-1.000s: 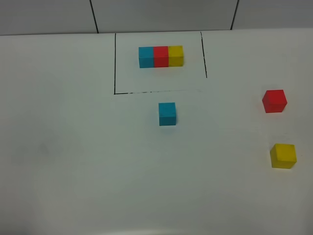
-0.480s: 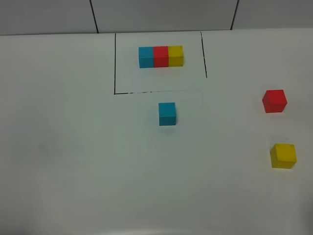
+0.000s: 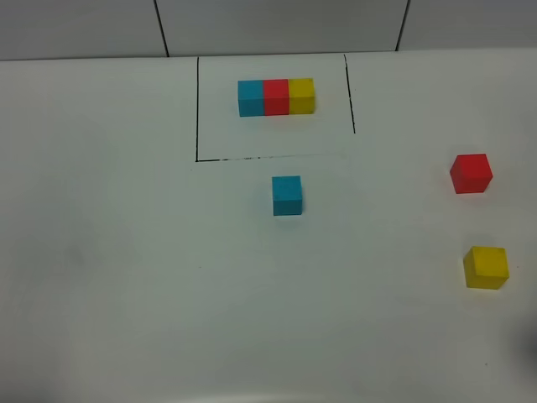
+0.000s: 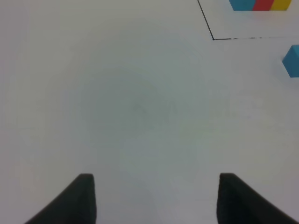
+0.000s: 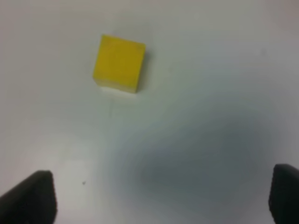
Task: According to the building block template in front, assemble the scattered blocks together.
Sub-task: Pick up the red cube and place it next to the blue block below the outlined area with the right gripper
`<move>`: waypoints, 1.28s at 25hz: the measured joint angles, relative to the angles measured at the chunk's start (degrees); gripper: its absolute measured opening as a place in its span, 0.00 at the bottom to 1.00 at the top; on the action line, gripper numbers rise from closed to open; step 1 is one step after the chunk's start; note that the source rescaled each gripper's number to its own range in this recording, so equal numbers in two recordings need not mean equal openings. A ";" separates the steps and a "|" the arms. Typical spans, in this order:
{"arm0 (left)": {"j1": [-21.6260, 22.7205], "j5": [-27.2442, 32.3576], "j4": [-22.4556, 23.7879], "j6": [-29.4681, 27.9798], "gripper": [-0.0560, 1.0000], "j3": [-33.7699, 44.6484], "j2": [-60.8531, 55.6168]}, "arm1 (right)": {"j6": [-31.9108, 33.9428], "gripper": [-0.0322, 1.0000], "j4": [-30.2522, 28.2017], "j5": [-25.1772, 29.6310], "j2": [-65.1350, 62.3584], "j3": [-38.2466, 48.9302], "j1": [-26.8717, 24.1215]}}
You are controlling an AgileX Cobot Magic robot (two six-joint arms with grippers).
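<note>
The template (image 3: 276,96), a blue-red-yellow row, lies inside a black drawn outline (image 3: 197,109) at the back of the table. Its edge shows in the left wrist view (image 4: 261,4). The loose blue cube (image 3: 286,195) sits just in front of the outline and also shows in the left wrist view (image 4: 292,60). The loose red cube (image 3: 471,173) and yellow cube (image 3: 487,267) sit at the far right. My left gripper (image 4: 156,179) is part shut over bare table. My right gripper (image 5: 161,170) is open, with the yellow cube (image 5: 119,63) ahead of it. Neither gripper shows in the exterior view.
The white table (image 3: 126,252) ends at a tiled wall (image 3: 277,25) behind the template. A faint dark shadow (image 3: 529,344) lies at the right edge, in front of the yellow cube.
No block has moved. A faint dark shadow has come in at the lower right edge of the exterior view.
</note>
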 joint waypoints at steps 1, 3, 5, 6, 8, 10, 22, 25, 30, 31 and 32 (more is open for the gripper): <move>0.00 0.00 0.00 0.00 0.30 0.00 0.00 | -0.63 0.91 0.20 -0.17 1.43 -0.58 0.00; 0.00 0.00 0.00 0.00 0.30 0.00 0.00 | -1.80 0.97 0.61 -0.47 5.19 -2.21 0.00; 0.00 0.00 0.00 0.00 0.30 0.00 0.00 | -2.31 0.99 0.89 -0.86 8.22 -4.74 0.00; 0.00 0.00 0.00 0.00 0.30 0.00 0.00 | -2.43 0.99 0.89 -1.29 10.17 -5.96 0.00; 0.00 0.00 0.00 0.00 0.30 0.00 0.00 | -2.50 0.99 0.94 -2.22 14.35 -9.29 0.00; 0.00 0.00 0.00 0.00 0.30 0.00 0.00 | -2.85 0.99 1.24 -2.81 19.23 -12.76 0.00; 0.00 0.00 0.00 0.00 0.30 0.00 0.00 | -3.41 1.00 4.11 -3.80 51.15 -34.27 1.73; 0.00 0.00 0.00 0.00 0.30 0.00 0.00 | 0.02 1.00 3.19 -4.32 56.97 -38.34 3.37; 0.00 0.00 0.00 0.00 0.30 0.00 0.00 | 5.03 1.00 0.27 -5.11 63.19 -43.23 4.25; 0.00 0.00 0.00 0.00 0.30 0.00 0.00 | 5.50 1.00 0.04 -5.25 64.29 -44.00 4.31; 0.00 0.00 0.00 0.00 0.30 0.00 0.00 | 5.80 1.00 -0.09 -5.30 65.01 -44.62 4.36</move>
